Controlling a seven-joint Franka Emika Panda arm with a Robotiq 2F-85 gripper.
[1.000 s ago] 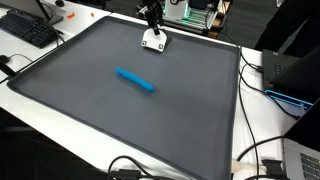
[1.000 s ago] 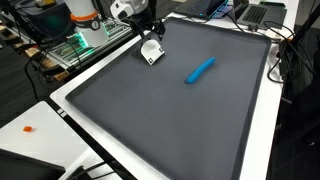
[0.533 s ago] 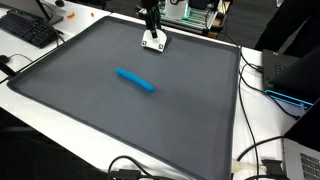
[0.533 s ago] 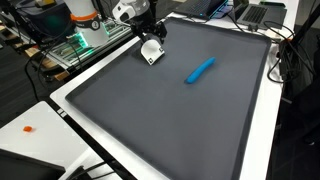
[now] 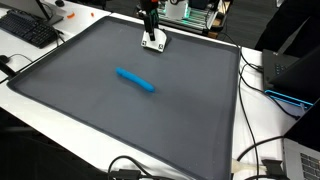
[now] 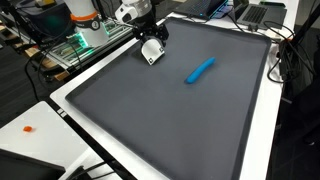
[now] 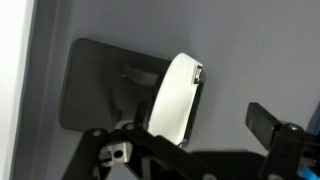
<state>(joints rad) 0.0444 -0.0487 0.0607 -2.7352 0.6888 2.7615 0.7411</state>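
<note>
A small white block (image 5: 154, 42) is seen at the 12 o'clock edge of the grey mat (image 5: 120, 125), well apart from the blue marker (image 5: 135, 79) that lies near the mat's middle. The gripper (image 5: 151, 32) is held directly over the block, pointing down at it. In the wrist view the block (image 7: 175, 100) is shown standing on a narrow edge, tilted a little, with a dark strip along its 3 o'clock side and a flat dark plate reaching toward 9 o'clock. One dark finger (image 7: 265, 120) is visible at 3 o'clock of the block with bare mat between them, so the jaws are judged to be apart and not closed on anything. The opposite finger is visible at the lower left.

The block is judged to be light and stiff, with a smooth, probably plastic skin that could slide between the pads. Standing on edge, it is likely to be tipped over by a light knock. It would best be taken across its thin dimension, with the pads set on the two broad flat faces near the middle of its height. The rounded top is best avoided. In an exterior view the block (image 6: 152, 52) is seen just below the fingertips
</note>
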